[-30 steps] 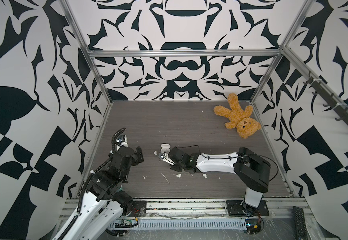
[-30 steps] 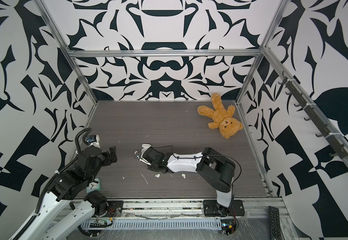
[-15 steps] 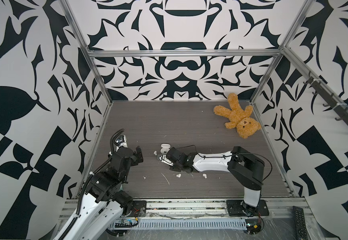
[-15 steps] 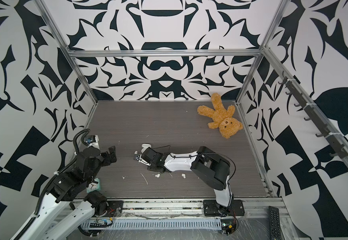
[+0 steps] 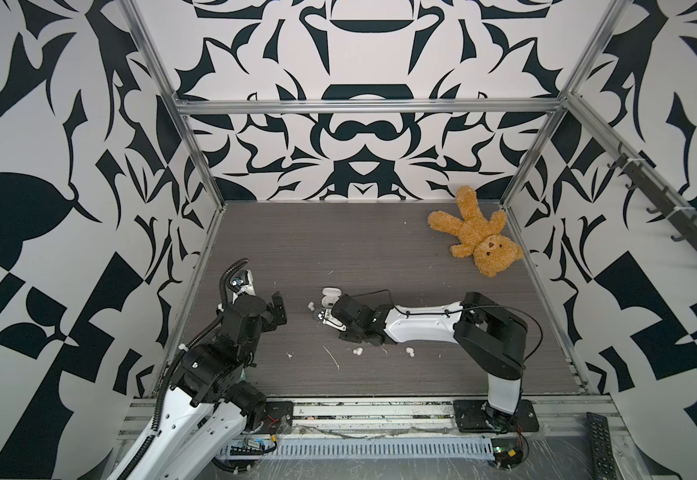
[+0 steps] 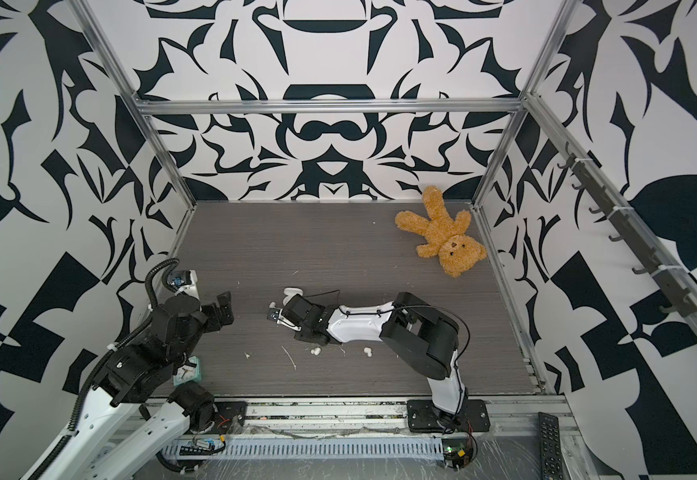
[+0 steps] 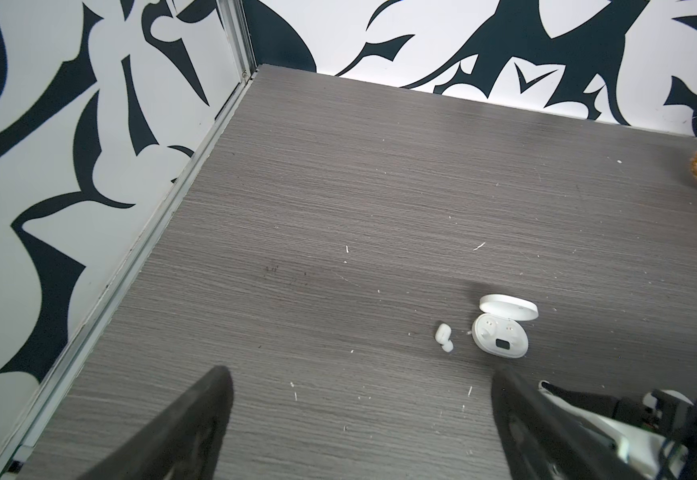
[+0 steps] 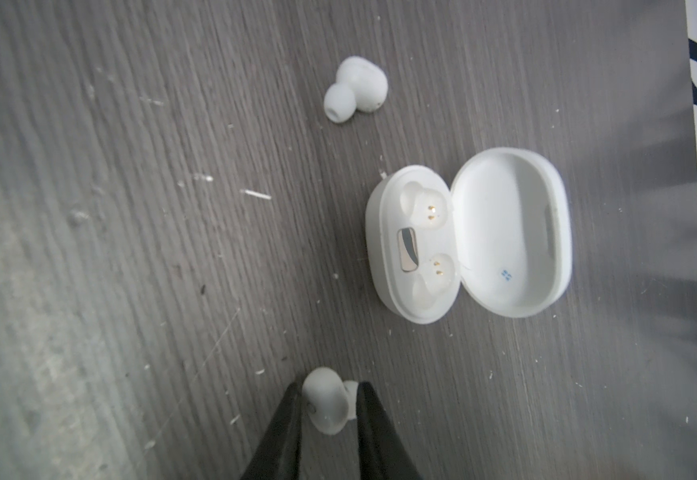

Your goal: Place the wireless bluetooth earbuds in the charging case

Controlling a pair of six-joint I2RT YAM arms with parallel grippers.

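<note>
The right fingers (image 8: 369,424) are clamped on one earbud (image 8: 326,401), which they hold near one end of the open case (image 8: 415,245) without touching it. The held bud is white, glossy and two-lobed. Its long axis runs roughly along the fingers, with the rounded lobe poking past the tips. Both case sockets are empty. A second earbud (image 8: 357,89) lies on the bench (image 8: 130,208) just off the case's other end. The left fingers (image 7: 197,428) are wide apart, well away from the case.
</note>
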